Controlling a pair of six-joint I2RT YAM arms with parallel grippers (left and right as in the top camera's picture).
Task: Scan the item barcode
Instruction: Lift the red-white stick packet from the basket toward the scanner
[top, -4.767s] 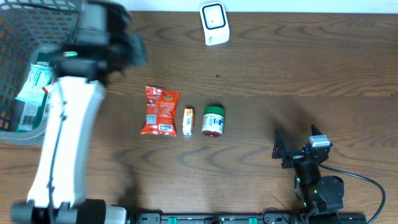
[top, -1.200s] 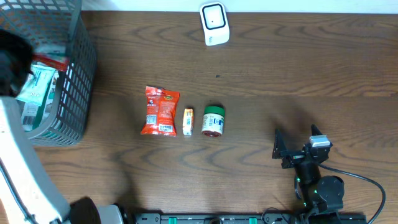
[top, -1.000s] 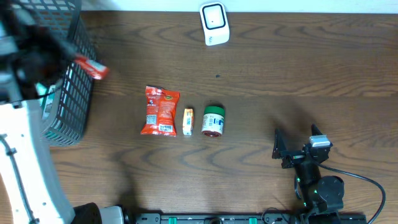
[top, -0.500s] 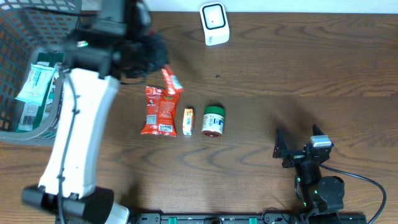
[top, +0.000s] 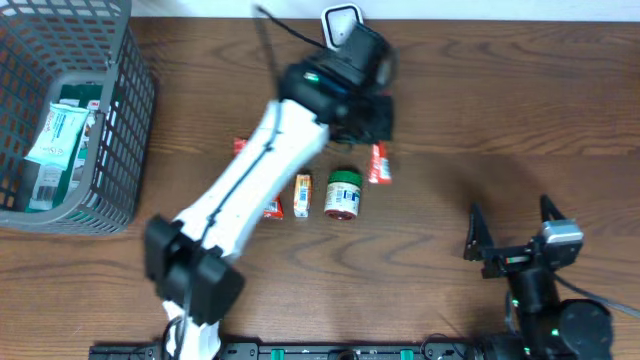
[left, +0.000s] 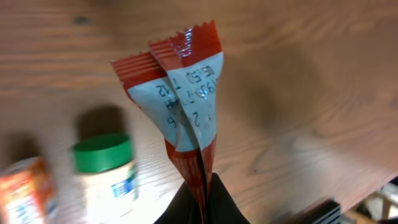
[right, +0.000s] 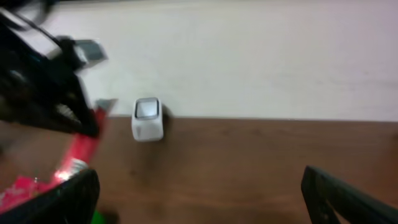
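Fingers (left: 225, 208) of the left gripper (top: 374, 134) are clenched on the bottom end of a red sachet (left: 186, 106). It sticks up in the wrist cam w/ its crimped edge at the top and grey print facing the lens. From overhead, the sachet hangs off the table, just right of the green-lid jar (top: 343, 193) and a bit nearer the far edge, w/ the white scanner (right: 147, 118) further back by the wall.

The L arm runs diagonally from the near-left up to the far middle, covering most of the red snack bag (top: 272, 208) and part of the scanner. A small orange box (top: 303, 195) sits btw bag and jar, close but not touching afaict.

The right gripper (top: 515, 232) sits near the front edge on the right w/ its fingers (top: 475, 235) spread wide and nothing in them.

Room-wise, the wood table (top: 500, 110) is bare from the sachet out to the right edge. The left side is tighter bc a grey wire basket (top: 125, 110) w/ packets takes the far-left corner and runs out of frame.
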